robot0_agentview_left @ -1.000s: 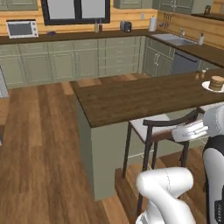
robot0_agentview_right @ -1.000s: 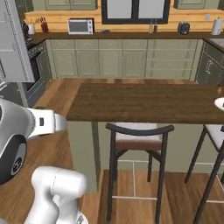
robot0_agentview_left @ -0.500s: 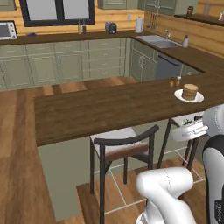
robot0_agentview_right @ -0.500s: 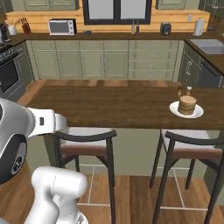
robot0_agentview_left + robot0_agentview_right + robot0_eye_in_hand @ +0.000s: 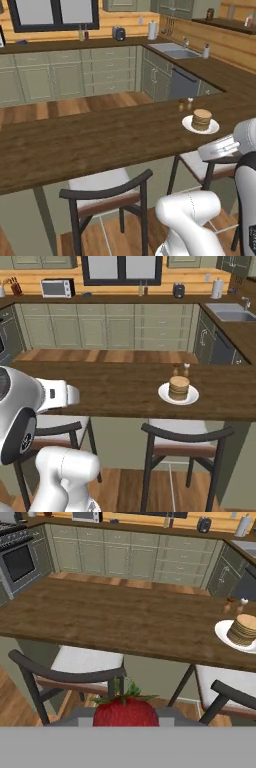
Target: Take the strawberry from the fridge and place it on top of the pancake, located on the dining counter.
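The fingers (image 5: 125,716) are closed narrowly on the strawberry (image 5: 125,711), which sits red and leafy at the near edge of the hand view, pinched low between them so that only its upper half and green crown show. It is carried close to the hand, which seems a sensible way to keep so small a berry from slipping while the base travels. Beyond it, just past the fingers, stands a dark-framed stool (image 5: 75,672) with a light cushion, tucked under the long dark wooden table (image 5: 115,619), the dining counter of the task. The hand is held short of the table and, judging from the hand view, above the level of its top, so the berry would not need lifting before it can go over the wood. To the right on that table is the white plate (image 5: 223,635) with the pancake (image 5: 243,630) stacked on it, well apart from the strawberry; in the right base view the pancake (image 5: 178,387) sits right of centre, with two small shakers (image 5: 180,369) just behind it. The fetching looks done and the carry nearly so; what is left, as I judge it, is a reach forward over the table and to the right, then a gentle release onto the stack.
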